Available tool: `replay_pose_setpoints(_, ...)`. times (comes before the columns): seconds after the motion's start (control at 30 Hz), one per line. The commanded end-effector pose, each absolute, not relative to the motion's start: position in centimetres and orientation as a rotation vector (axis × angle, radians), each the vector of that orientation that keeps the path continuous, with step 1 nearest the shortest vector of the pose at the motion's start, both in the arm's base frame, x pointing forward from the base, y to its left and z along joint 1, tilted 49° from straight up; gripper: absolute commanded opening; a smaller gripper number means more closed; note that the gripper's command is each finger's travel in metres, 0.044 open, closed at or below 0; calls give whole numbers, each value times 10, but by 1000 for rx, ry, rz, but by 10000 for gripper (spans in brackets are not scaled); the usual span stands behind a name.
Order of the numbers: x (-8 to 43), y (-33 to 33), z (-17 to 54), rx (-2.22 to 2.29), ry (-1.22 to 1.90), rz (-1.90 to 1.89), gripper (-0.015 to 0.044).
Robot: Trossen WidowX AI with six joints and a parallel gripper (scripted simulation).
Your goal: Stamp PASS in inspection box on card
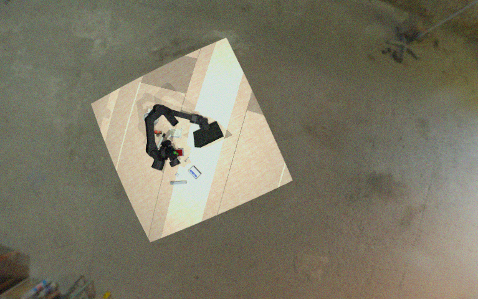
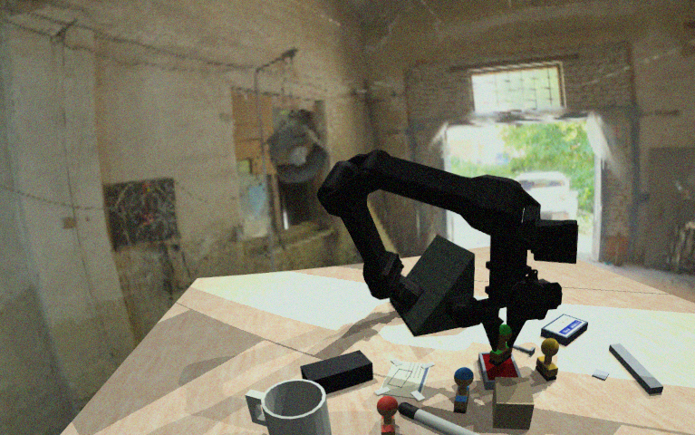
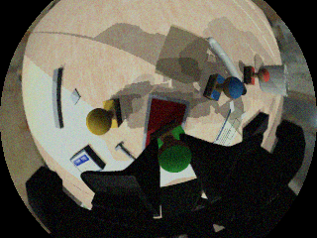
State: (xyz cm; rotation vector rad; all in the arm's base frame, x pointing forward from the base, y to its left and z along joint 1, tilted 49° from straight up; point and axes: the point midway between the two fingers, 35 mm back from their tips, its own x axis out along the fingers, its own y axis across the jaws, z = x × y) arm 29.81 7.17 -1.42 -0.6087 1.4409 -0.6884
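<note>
My gripper [image 2: 502, 347] [image 3: 168, 139] is shut on the green-topped stamp [image 2: 505, 331] [image 3: 174, 156] and holds it upright over the red ink pad [image 2: 494, 372] [image 3: 167, 110] [image 1: 180, 151]. The stamp's base is at or just above the pad's surface; contact cannot be told. The card [image 2: 419, 376] [image 3: 228, 133] [image 1: 176, 132] lies taped to the bench, left of the pad in the exterior view; no print shows in its outlined box at this size. Yellow [image 2: 549, 347] [image 3: 99, 121], blue [image 2: 463, 375] [image 3: 234, 87] and red [image 2: 387, 405] [image 3: 265, 75] stamps stand on the bench. Stamp lettering is unreadable.
A tan block [image 2: 512, 407] [image 3: 180, 55] is close in front of the pad. A marker [image 2: 439, 421] and a mug [image 2: 299, 404] are nearer the camera. A black block [image 2: 337, 372] is left of the card. A blue-white box [image 2: 564, 326] and grey bar [image 2: 635, 369] are at right.
</note>
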Motion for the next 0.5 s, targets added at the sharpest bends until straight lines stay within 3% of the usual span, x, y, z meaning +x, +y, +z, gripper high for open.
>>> replay_pose_setpoints(0.0,299,77,-10,-601,1439,-690,0)
replay_pose_setpoints(0.47,298,94,5,-600,1440,-689,0)
